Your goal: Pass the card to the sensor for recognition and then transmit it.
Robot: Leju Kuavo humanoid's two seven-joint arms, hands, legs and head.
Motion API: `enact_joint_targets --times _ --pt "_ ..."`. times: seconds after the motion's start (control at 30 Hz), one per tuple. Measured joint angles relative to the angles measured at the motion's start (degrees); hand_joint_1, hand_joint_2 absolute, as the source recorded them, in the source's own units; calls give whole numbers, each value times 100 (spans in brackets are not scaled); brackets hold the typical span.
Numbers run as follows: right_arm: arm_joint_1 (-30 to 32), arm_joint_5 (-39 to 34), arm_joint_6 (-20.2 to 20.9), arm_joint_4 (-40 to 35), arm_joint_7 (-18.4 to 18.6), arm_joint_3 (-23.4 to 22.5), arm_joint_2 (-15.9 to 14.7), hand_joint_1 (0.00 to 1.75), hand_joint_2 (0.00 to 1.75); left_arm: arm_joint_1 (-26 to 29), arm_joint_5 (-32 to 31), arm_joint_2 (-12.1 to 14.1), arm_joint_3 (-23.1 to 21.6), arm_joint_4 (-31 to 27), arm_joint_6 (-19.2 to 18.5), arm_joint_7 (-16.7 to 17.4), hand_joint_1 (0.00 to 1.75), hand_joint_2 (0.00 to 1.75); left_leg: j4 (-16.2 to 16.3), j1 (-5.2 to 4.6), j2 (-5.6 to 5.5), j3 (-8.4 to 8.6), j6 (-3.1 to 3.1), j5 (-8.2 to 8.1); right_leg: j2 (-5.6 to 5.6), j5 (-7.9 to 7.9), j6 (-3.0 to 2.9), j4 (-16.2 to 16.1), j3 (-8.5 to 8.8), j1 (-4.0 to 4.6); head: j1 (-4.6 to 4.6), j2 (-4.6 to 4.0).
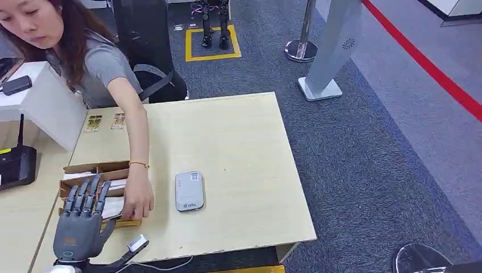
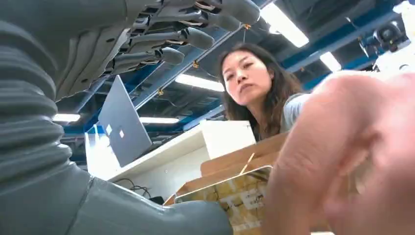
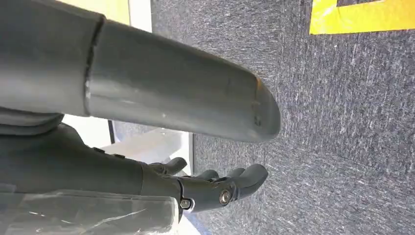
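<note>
Fingers [image 1: 85, 196] of left hand [image 1: 79, 222] spread wide, empty, poised over card box [image 1: 94, 169] on desk [image 1: 239, 148]; person's hand [image 1: 138, 199] offers card [image 2: 235, 193] for pickup. Sensor [image 1: 189, 190] beside. Right hand [image 3: 215, 188] hangs empty, fingers loosely apart.

You see the right hand [image 3: 195, 161] coming in from the side of the picture. Its thick grey thumb [image 3: 181, 88] sticks out big and close, with a rounded tip. The dark fingers [image 3: 235, 181] sit apart from the thumb and bend a little. Nothing is between them. Behind the hand is the carpet [image 3: 342, 137], dark grey and speckled. A bright yellow stripe [image 3: 362, 14] lies on the carpet at one corner. A pale board [image 3: 151, 144] shows in the gap between thumb and fingers. Something clear and shiny [image 3: 88, 215] sits at the edge near the wrist; you can't tell what it is.
</note>
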Motion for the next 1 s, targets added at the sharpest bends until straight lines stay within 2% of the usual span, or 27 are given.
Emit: enact_joint_targets --times 0.03,0.13,0.33,0.5,0.77,1.0 --pt "0 -7 -2 0 2 0 0 0 0 28 -48 24 0 -20 -17 107 0 175 0 0 0 0 0 0 0 0 0 0 0 0 0 0" --pt "3 -33 -2 0 17 0 0 0 0 105 -89 272 -50 -105 -9 731 0 175 0 2 1 0 0 0 1 0 0 0 -2 0 -2 2" --pt "1 -39 -2 0 18 -2 0 0 0 170 -113 492 -83 -168 -9 874 0 175 0 1 0 0 0 0 0 -1 -2 0 -1 1 -2 0" --pt "3 -46 -4 0 70 -13 2 0 0 282 -113 603 -203 -242 -13 1221 0 175 0 -1 0 0 0 0 1 -1 -1 0 -1 0 -2 0" --pt "2 -42 -13 0 68 -17 4 0 0 442 -113 608 -216 -308 -2 1095 0 175 0 0 -1 0 0 -1 0 -2 -1 -1 -1 0 -2 0" --pt "2 -44 -22 0 72 -22 4 0 0 459 -113 509 -216 -308 -50 970 0 175 0 0 -1 0 0 0 0 -1 -1 0 0 0 0 0"
